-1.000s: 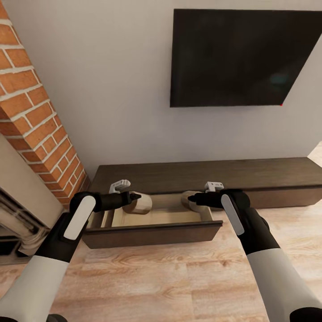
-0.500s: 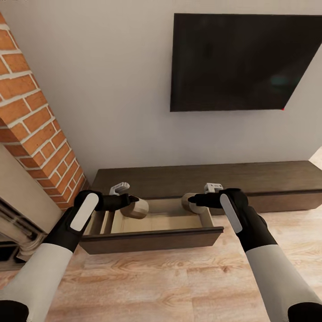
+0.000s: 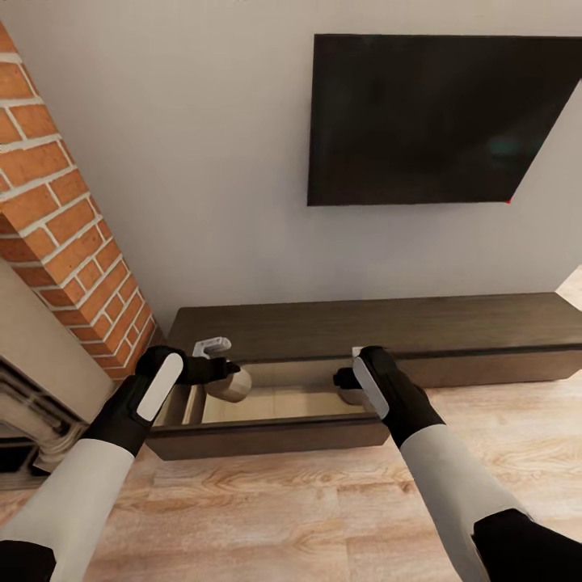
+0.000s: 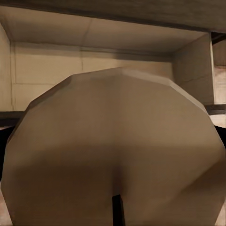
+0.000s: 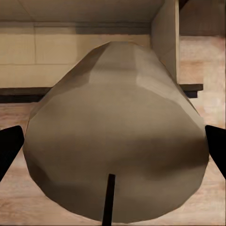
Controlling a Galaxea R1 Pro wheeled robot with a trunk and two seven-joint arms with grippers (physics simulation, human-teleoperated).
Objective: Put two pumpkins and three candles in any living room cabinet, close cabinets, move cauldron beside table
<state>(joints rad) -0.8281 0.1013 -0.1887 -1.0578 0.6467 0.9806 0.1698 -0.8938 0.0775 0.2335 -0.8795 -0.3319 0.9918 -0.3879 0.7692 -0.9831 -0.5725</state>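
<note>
A: What stands around the cabinet (image 3: 380, 323)?

B: A brick pillar (image 3: 56, 218) rises close by its left end, and a dark television (image 3: 428, 121) hangs on the white wall above it. The floor (image 3: 283, 517) in front is pale wood.

A: And the cabinet itself?

B: Its left drawer (image 3: 271, 432) is pulled out, the dark front panel nearest the robot. The pale inside is bare between the two arms.

A: Where are the candles?

B: One candle (image 3: 229, 385) is at the left gripper (image 3: 226, 373), over the drawer's left part, lying sideways. The left wrist view has its flat end (image 4: 117, 150) up close, with the drawer's back and side walls behind it. The other candle (image 3: 349, 392) is at the right gripper (image 3: 343, 377), near the drawer's right wall.

A: Are the jaws pinching them?

B: On the right, two dark fingertips (image 5: 9, 148) flank the candle (image 5: 117, 141) and press on its sides. On the left, the candle hides the jaws; I cannot tell.

A: Room to move?

B: The drawer's front edge and right wall lie close to the right candle.
</note>
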